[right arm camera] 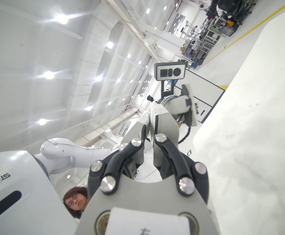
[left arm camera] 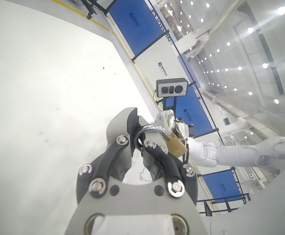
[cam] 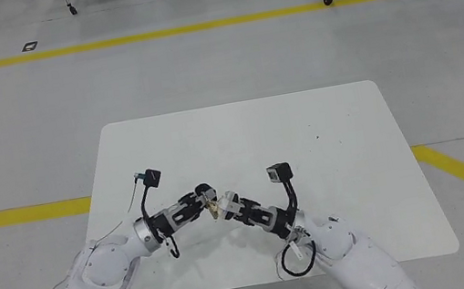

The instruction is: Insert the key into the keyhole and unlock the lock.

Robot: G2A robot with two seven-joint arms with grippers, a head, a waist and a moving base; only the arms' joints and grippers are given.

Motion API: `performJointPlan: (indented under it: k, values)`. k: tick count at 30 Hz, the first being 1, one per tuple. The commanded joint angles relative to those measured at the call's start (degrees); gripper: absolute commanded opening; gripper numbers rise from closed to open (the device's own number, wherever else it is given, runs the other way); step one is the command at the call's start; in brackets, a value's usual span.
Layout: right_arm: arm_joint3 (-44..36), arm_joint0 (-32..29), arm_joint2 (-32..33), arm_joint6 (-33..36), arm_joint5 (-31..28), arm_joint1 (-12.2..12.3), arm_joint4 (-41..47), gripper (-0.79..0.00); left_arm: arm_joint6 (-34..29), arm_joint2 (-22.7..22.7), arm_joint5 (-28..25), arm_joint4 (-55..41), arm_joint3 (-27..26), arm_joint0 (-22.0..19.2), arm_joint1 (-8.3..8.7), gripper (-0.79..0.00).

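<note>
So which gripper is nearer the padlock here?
Left. The left gripper holds the padlock by its shackle above the table. The right gripper sits just past the brass body, facing it; whether it touches, I cannot tell.

The small square-bodied metal padlock (left arm camera: 177, 145) is brass-yellow, with a shiny silver shackle (left arm camera: 153, 128). The left claw (left arm camera: 138, 128) has mid-grey fingers (left arm camera: 118, 129) lined with black pads (left arm camera: 131, 123), black links and silver bolts. The right claw (right arm camera: 152, 115) is pale grey-white with the same black links. The flat, round-cornered counter (cam: 240, 134) is plain white. The smooth floor (cam: 201, 66) is light grey, crossed by yellow lines (cam: 194, 29).
</note>
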Motion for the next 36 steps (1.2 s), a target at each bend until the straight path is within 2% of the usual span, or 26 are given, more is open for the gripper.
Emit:
performJointPlan:
  k: [1,4,7,14,20,23,31,33,36]
  values:
    - [-1.24,-0.98,0.71,1.13,-0.58,0.32,-0.02,-0.785,-0.70,0.36,0.22,-1.37,0.12,0.03,-0.10,-0.785]
    - [-2.70,-2.14,1.93,1.79,-1.26,0.72,-0.14,-0.785,-4.34,0.99,0.86,-6.96,0.79,-0.13,-0.23,-0.785]
    - [-4.11,-3.25,3.41,2.04,-2.55,1.11,0.44,-0.785,-11.79,0.82,2.35,-18.58,3.21,-1.01,-0.29,-0.785]
    - [-7.56,-6.40,7.39,2.75,-5.21,2.18,1.45,-0.785,-33.58,0.31,10.00,-45.85,13.66,-5.28,-0.91,-0.785]
    - [-9.13,-7.82,9.15,2.59,-5.25,2.65,0.04,-0.785,-45.02,3.06,17.18,-57.15,22.99,-10.25,-2.64,-0.785]
    - [-9.13,-7.82,9.15,2.59,-5.25,2.65,0.04,-0.785,-47.69,4.72,20.23,-59.34,26.43,-12.41,-3.51,-0.785]
    - [-9.00,-7.85,9.27,2.29,-4.83,2.66,-0.24,-0.785,-47.69,4.72,20.23,-59.34,26.43,-12.41,-3.51,-0.785]
    - [-9.47,-7.44,10.60,-0.96,-2.46,2.68,-7.15,-0.785,-45.10,4.61,19.72,-57.64,25.92,-11.84,-3.42,-0.785]
    - [-15.08,-9.90,12.16,-12.41,-2.70,2.29,-30.44,-0.785,-40.48,4.17,18.93,-52.69,23.96,-10.73,-3.01,-0.785]
